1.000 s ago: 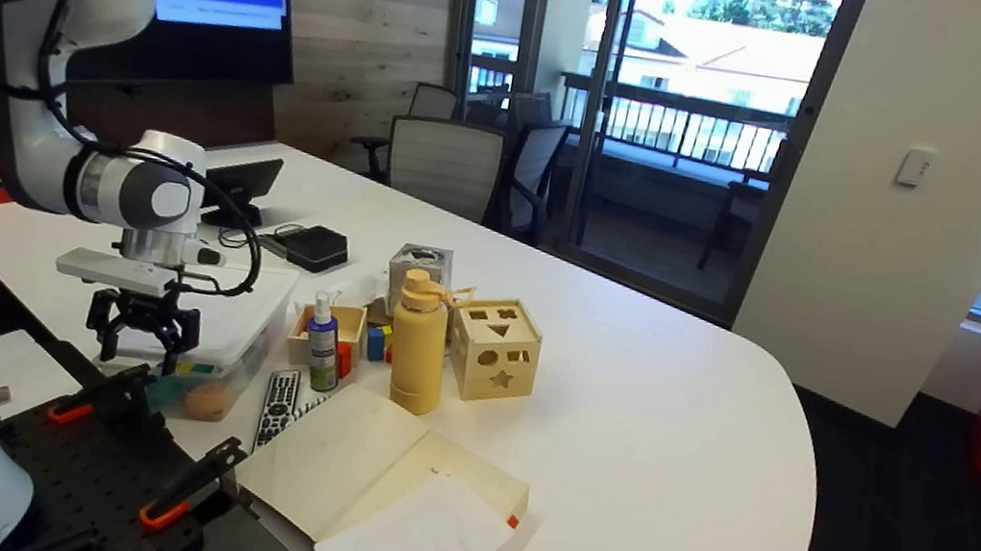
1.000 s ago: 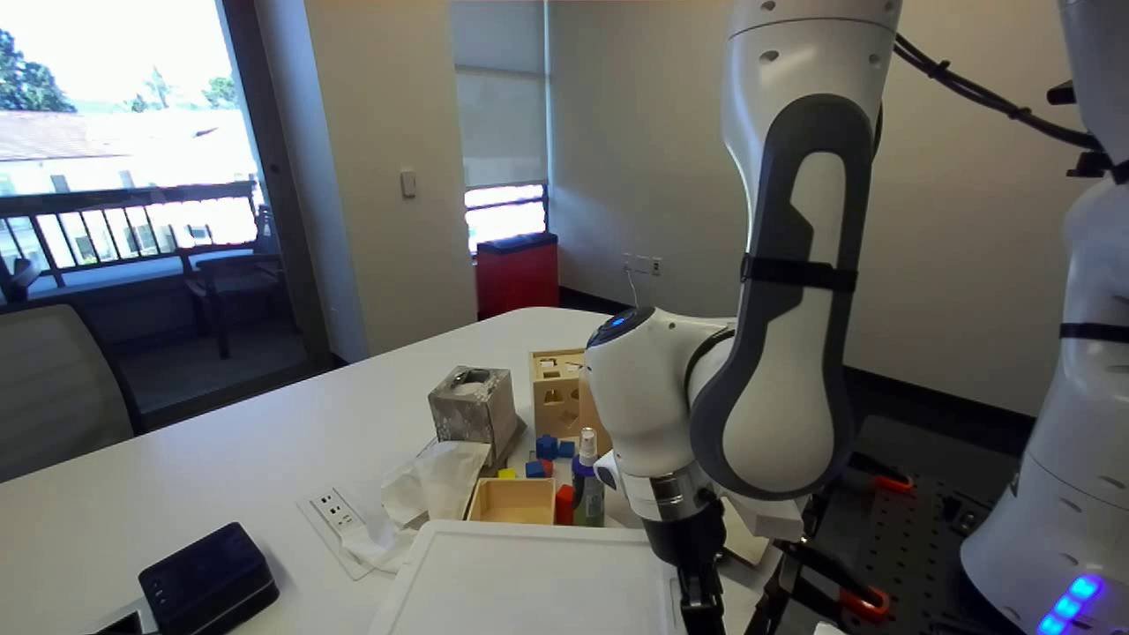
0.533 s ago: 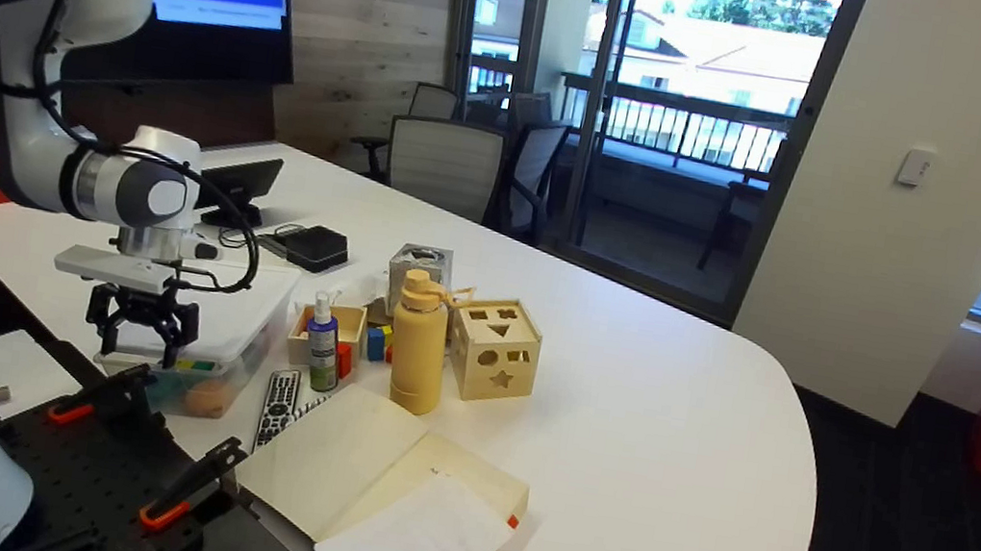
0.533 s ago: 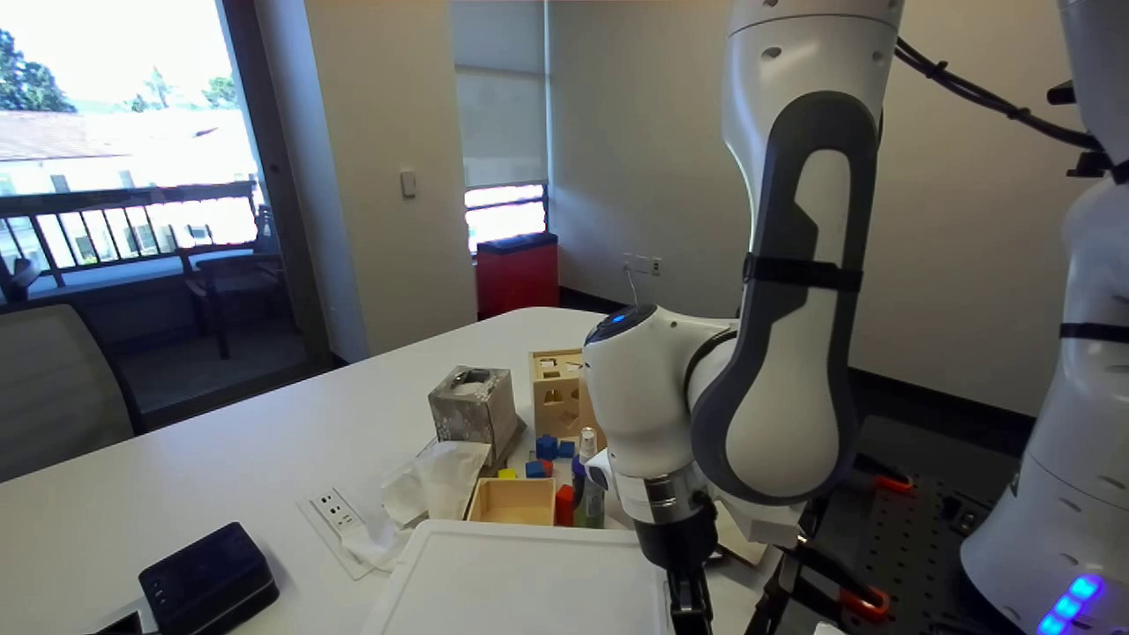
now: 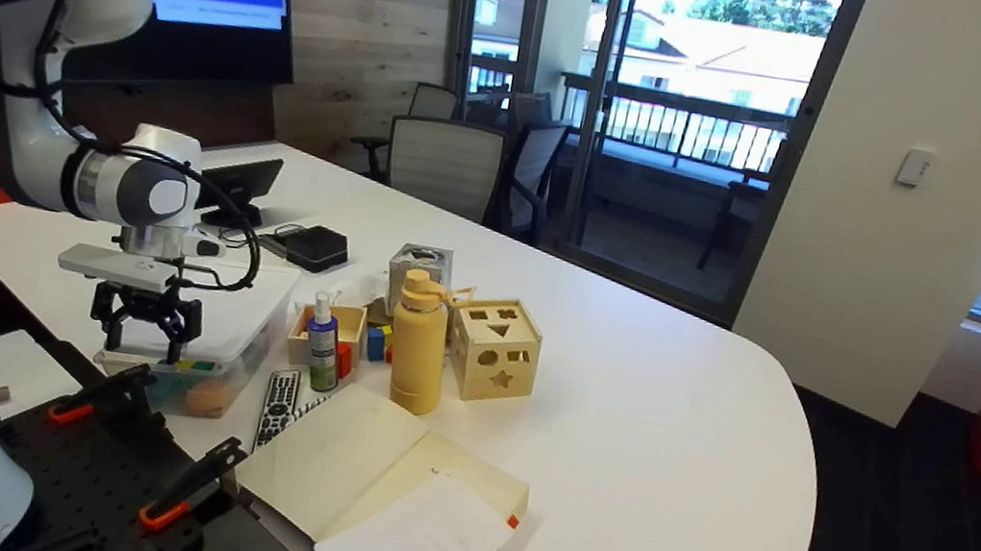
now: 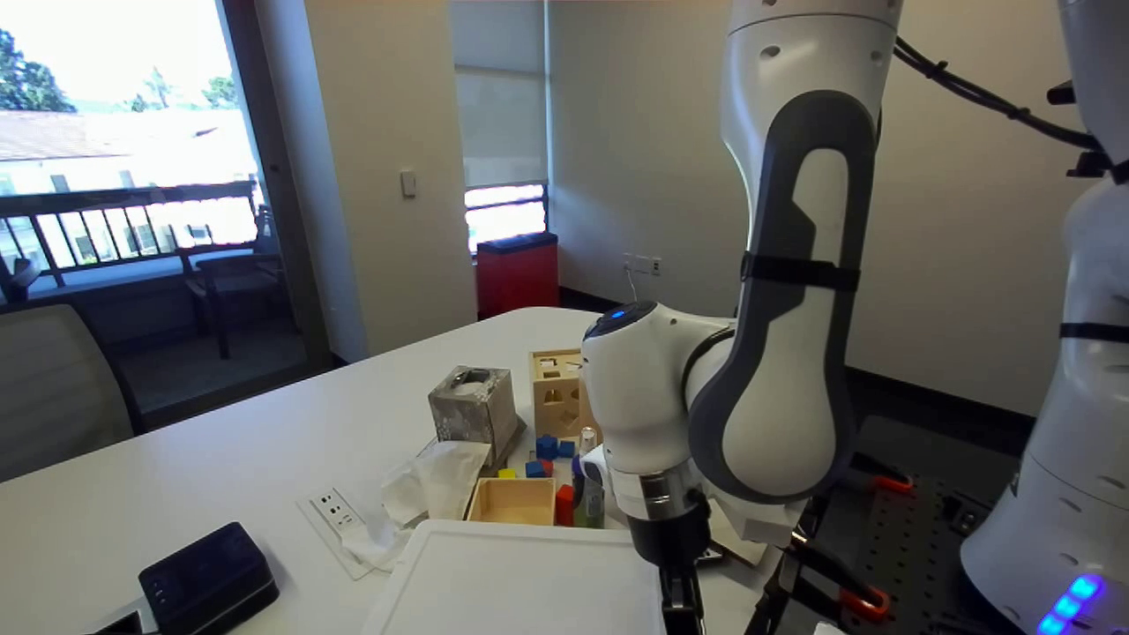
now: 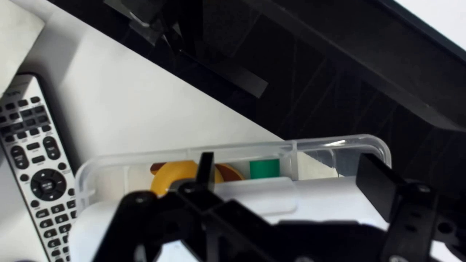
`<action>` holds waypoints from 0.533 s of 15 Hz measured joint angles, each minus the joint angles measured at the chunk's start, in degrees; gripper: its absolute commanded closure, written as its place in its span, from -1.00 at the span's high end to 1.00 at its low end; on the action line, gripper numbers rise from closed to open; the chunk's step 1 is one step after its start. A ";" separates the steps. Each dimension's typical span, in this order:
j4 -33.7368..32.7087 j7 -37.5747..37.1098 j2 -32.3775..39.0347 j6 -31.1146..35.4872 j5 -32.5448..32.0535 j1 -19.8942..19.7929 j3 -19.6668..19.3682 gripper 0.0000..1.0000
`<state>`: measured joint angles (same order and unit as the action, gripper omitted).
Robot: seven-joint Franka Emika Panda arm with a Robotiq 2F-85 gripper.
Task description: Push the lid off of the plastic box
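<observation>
The transparent plastic box [image 5: 212,397] stands on the table near the robot base. The pale white lid [image 5: 224,314] lies over most of it and fills the bottom of an exterior view [image 6: 520,582]. In the wrist view a strip along the rim of the box [image 7: 240,149] is uncovered, showing a yellow-orange item [image 7: 175,175] and a green piece [image 7: 264,168]. My gripper [image 5: 143,352] is open, pointing down at the lid's near edge. In the wrist view its fingers [image 7: 287,169] stand apart, with the lid's edge between them. I cannot tell whether the fingertips touch the lid.
A remote [image 5: 278,404] and a spray bottle [image 5: 322,346] stand close beside the box. Beyond are a small wooden tray [image 6: 513,501], a yellow bottle [image 5: 422,343], a wooden cube [image 5: 493,354] and a tissue box [image 6: 472,410]. An open carton [image 5: 383,473] lies nearer.
My gripper has moved slightly away from the robot base, over the lid's near edge. It stays open. Any shift of the lid is too small to tell.
</observation>
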<state>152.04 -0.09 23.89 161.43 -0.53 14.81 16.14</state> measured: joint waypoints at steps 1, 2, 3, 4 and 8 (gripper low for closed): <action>-0.01 0.00 0.04 0.00 0.00 0.00 0.00 1.00; -0.03 0.00 0.11 0.02 0.00 0.00 0.00 1.00; -0.07 0.00 0.23 0.14 0.00 0.00 0.00 1.00; -0.12 0.00 0.41 0.34 0.00 0.00 0.00 1.00; -0.41 0.00 1.11 0.92 -0.26 0.02 0.00 1.00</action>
<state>151.64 -0.08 25.00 162.35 -0.79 14.83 16.14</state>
